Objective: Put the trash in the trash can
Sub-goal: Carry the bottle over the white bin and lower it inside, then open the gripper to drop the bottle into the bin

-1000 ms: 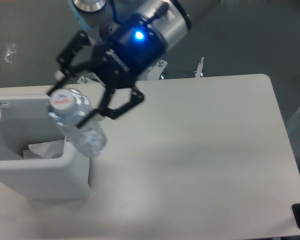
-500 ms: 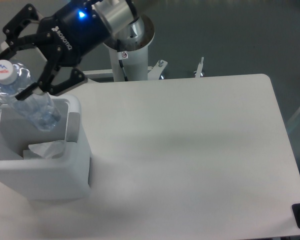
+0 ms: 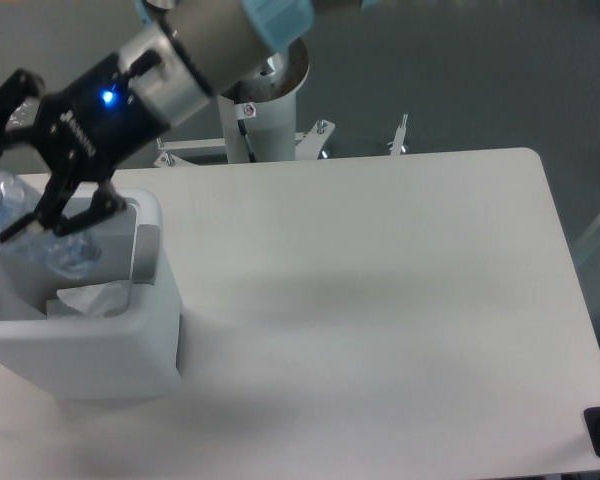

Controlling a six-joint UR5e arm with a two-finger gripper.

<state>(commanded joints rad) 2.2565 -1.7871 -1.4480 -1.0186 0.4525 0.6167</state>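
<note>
The crumpled wrapper (image 3: 92, 298) is already lying inside the trash can (image 3: 110, 350) on the counter (image 3: 380, 300), while the gripper (image 3: 5, 180), its jaws clamped on the clear bottle (image 3: 35, 235), is hanging over the opening, release remaining.

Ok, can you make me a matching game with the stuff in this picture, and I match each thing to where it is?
Things:
1. bottle
2. white wrapper
3. trash can
4. gripper

Places:
A. lying down inside the bin
B. standing on the table's left side
C. between the black fingers, over the bin's opening
D. up above the bin, at the end of the arm

Pairs: 1-C, 2-A, 3-B, 4-D
</note>
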